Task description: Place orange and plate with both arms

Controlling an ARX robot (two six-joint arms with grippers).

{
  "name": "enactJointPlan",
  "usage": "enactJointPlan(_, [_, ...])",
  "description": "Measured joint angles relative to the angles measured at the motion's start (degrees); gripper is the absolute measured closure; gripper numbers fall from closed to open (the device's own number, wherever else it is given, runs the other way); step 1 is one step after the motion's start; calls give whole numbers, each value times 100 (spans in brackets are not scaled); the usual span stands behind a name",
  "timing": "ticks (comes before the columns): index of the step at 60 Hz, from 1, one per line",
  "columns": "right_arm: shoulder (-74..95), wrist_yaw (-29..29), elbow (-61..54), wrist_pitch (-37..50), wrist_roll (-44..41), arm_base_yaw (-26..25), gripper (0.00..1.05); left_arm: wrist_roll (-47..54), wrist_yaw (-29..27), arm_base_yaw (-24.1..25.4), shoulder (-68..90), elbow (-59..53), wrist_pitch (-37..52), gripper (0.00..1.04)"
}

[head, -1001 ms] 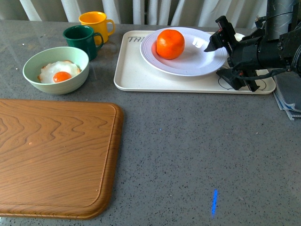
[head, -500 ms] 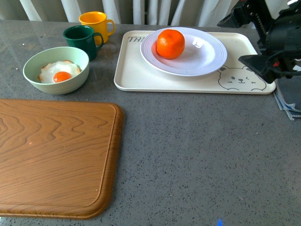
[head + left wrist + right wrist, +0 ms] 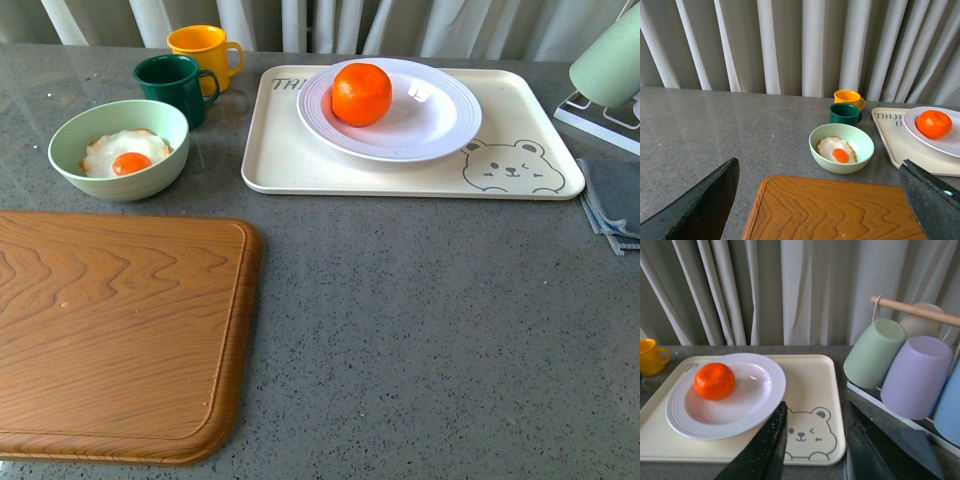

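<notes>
Orange [image 3: 362,93] sits off-centre in the plate [image 3: 440,125]; a careless lift could roll it out. Both hands, left [image 3: 820,200] and right [image 3: 815,445], are spread, empty.

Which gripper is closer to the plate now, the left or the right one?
Right. The right gripper hangs open just off the plate; the left gripper hangs open over the far-off cutting board.

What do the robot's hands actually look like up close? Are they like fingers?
Only the fingertips show, in the wrist views. The left hand has two broad, flat, matte black fingers that taper toward the tip, with a slightly grainy surface. The right hand has narrower dark fingers, ridged and notched. No cables, sleeves or arm segments are visible, and the front view shows neither arm.
</notes>
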Motion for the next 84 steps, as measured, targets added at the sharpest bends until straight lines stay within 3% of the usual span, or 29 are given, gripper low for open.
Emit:
enactJointPlan(9, [-529, -101, -457, -44, -83, -101, 103, -2, 0, -2, 0, 0, 0, 9])
enactJointPlan(14, [-629, -188, -752, 190, -120, -173, 103, 0, 2, 0, 0, 0, 0, 9])
enactJointPlan(17, [-776, -466, -916, 105, -127, -358, 103, 0, 0, -2, 0, 0, 0, 9])
enactJointPlan(27, [-1541, -503, -1217, -319, -127, -520, 103, 0, 0, 0, 0, 0, 0, 9])
enactJointPlan(84, [-5552, -518, -1635, -3724, -129, -527, 103, 0, 0, -2, 0, 0, 0, 9])
